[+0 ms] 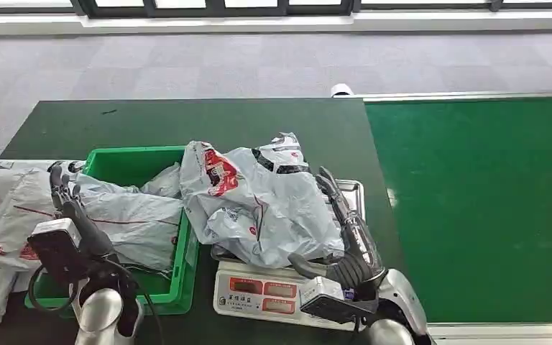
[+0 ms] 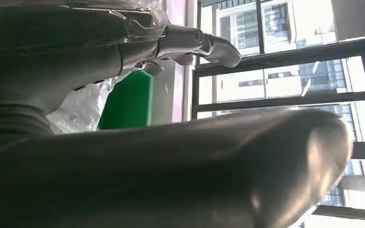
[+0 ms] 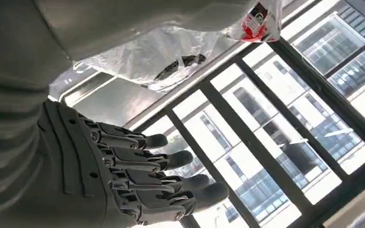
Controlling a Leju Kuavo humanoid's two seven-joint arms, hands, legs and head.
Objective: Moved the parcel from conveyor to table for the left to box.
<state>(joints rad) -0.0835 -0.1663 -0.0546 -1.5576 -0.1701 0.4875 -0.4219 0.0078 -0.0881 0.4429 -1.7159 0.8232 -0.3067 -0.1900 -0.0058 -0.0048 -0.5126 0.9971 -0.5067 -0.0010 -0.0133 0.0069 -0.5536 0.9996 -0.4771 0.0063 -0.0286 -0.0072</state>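
Note:
The parcel (image 1: 259,201), a crumpled grey plastic mailer with red and black print, lies on the white scale (image 1: 259,291) at the middle of the dark green table (image 1: 187,118). My right hand (image 1: 348,230) lies along the parcel's right edge with straight, spread fingers and its thumb near the parcel's front edge. It grips nothing. The right wrist view shows that hand (image 3: 138,175) spread flat beside the parcel (image 3: 161,52). My left hand (image 1: 72,205) hovers over the green box (image 1: 133,159), fingers extended, holding nothing.
The green box holds other grey mailers (image 1: 136,215), and more are piled on the table left of it (image 1: 0,208). The bright green conveyor (image 1: 481,201) runs along the right, next to the scale. Grey floor lies beyond the table's far edge.

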